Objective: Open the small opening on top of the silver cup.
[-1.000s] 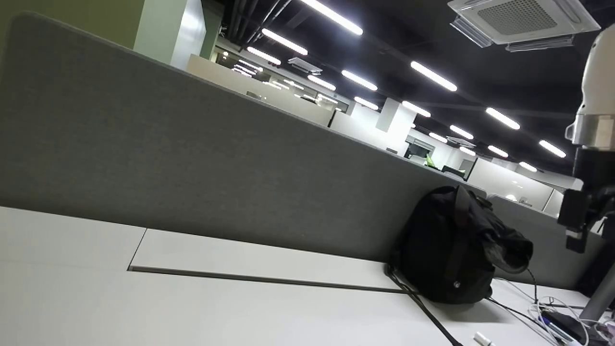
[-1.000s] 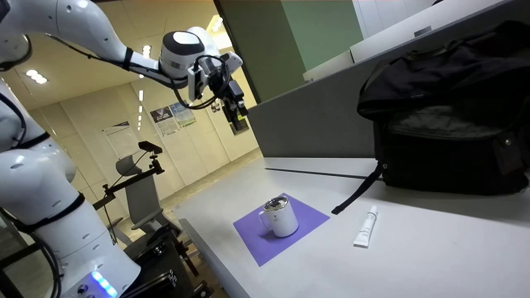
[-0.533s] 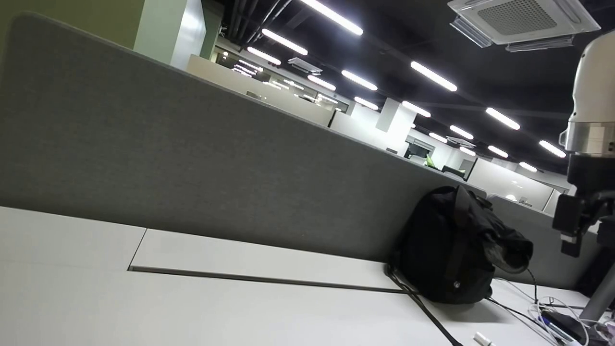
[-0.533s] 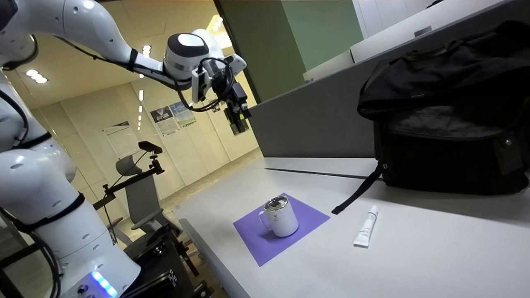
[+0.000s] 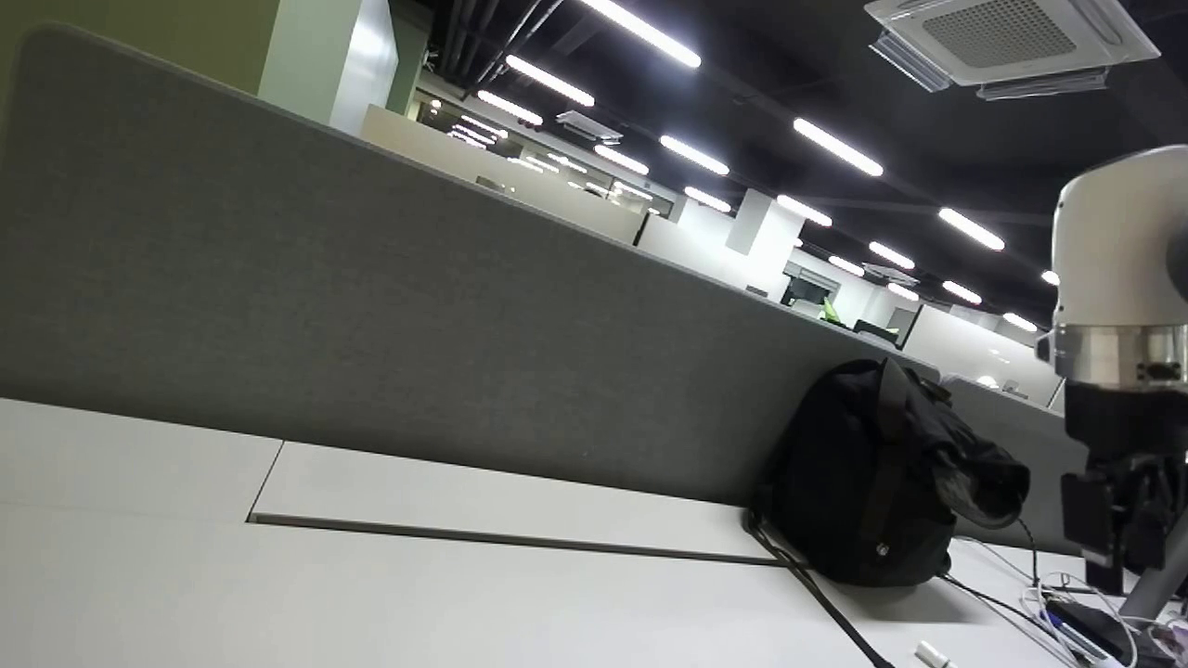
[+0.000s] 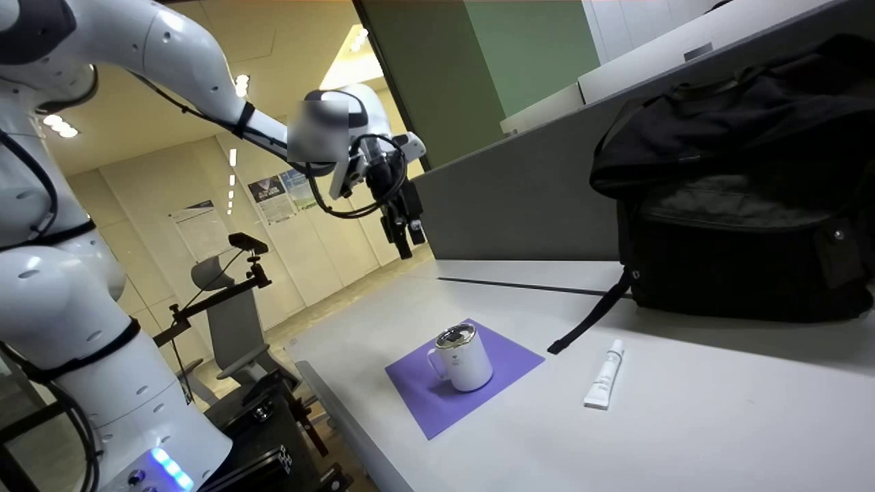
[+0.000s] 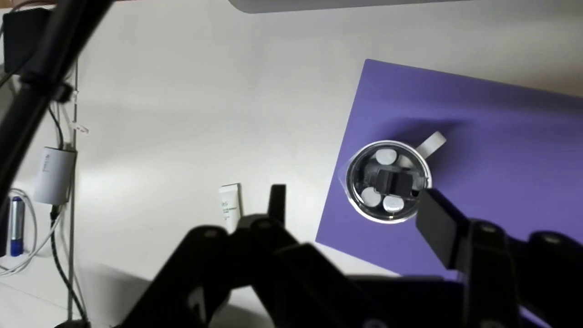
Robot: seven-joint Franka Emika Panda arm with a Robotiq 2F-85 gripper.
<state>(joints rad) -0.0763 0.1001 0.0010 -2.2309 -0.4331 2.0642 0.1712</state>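
Observation:
A white mug (image 6: 469, 365) with a handle and a silver-rimmed lid (image 6: 456, 335) stands upright on a purple mat (image 6: 427, 417). In the wrist view the clear lid (image 7: 387, 214) shows a dark slider tab (image 7: 394, 183) across its middle; I cannot tell whether the drinking hole is open. My gripper (image 6: 411, 246) hangs above and behind the mug, apart from it. In the wrist view the gripper (image 7: 355, 205) is open, with its fingers wide apart and nothing between them. The right finger (image 7: 439, 228) overlaps the lid's edge in view. The gripper (image 5: 1126, 568) also shows at the far right of an exterior view, where the mug is out of view.
A white tube (image 6: 603, 377) lies beside the mat. A black backpack (image 6: 738, 253) stands against the grey partition (image 6: 519, 205), its strap (image 6: 591, 318) trailing over the table. Cables and a white adapter (image 7: 55, 175) lie at the left of the wrist view.
The arm and gripper have come down towards the table, moving down and a little right in the exterior view that shows the mug. The mug, mat and tube have not moved.

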